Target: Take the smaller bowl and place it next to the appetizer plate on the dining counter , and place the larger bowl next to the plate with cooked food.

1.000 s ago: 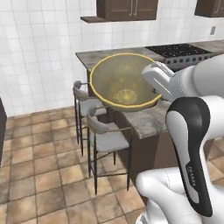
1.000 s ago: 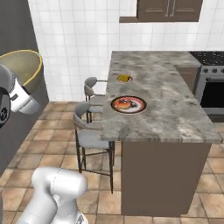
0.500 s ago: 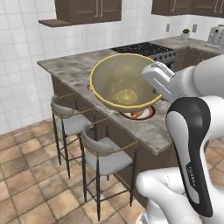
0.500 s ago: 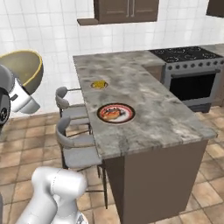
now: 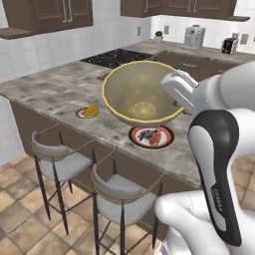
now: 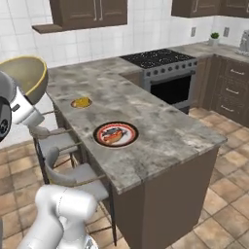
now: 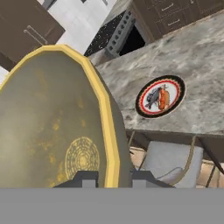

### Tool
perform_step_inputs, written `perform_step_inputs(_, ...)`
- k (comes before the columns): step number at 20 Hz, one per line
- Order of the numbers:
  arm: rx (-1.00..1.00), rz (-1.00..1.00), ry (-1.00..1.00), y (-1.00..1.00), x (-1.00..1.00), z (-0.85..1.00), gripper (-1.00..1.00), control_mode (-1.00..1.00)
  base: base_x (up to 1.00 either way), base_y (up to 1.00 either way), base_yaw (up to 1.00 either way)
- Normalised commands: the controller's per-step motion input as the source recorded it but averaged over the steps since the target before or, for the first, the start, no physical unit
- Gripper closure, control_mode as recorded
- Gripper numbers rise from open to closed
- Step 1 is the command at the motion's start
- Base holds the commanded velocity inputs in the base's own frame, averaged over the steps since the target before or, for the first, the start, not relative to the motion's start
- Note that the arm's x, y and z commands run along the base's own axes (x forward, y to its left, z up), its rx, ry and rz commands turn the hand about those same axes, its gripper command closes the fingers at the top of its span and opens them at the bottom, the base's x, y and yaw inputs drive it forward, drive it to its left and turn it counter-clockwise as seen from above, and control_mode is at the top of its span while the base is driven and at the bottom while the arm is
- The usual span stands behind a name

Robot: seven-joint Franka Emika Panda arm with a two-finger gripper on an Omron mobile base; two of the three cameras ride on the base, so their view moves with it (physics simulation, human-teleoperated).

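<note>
Hand view: gripper [image 7: 111,178] clamped tight on the larger bowl [image 7: 52,122] rim, above grey stool [image 7: 168,159]

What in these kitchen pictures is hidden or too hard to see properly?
- Left base view: the deep olive-beige bowl with a yellow rim covers the upper edge of the round dark-rimmed plate of cooked food.
- Right base view: that bowl is cut off by the left edge.
- Hand view: the tool is mostly below the frame.
- Yellow food on the small plate: too small to identify.
</note>
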Motion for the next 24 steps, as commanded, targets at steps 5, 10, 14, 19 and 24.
perform_step_inputs(5, 0.0, 0.0, 0.0, 0.0, 0.0, 0.0, 1.0, 1.0, 0.32, 0.7, -0.51)
perform_step_inputs(10, 0.0, 0.0, 0.0, 0.0, 0.0, 0.0, 1.0, 1.0, 0.35, 0.72, -0.51)
perform_step_inputs(14, 0.0, 0.0, 0.0, 0.0, 0.0, 0.0, 1.0, 1.0, 0.4, 0.75, -0.5)
perform_step_inputs(19, 0.0, 0.0, 0.0, 0.0, 0.0, 0.0, 1.0, 1.0, 0.5, 0.69, -0.43)
perform_step_inputs(24, 0.0, -0.15, 0.0, 0.03, 0.15, -0.02, 1.0, -1.0, 0.16, 0.23, -0.16)
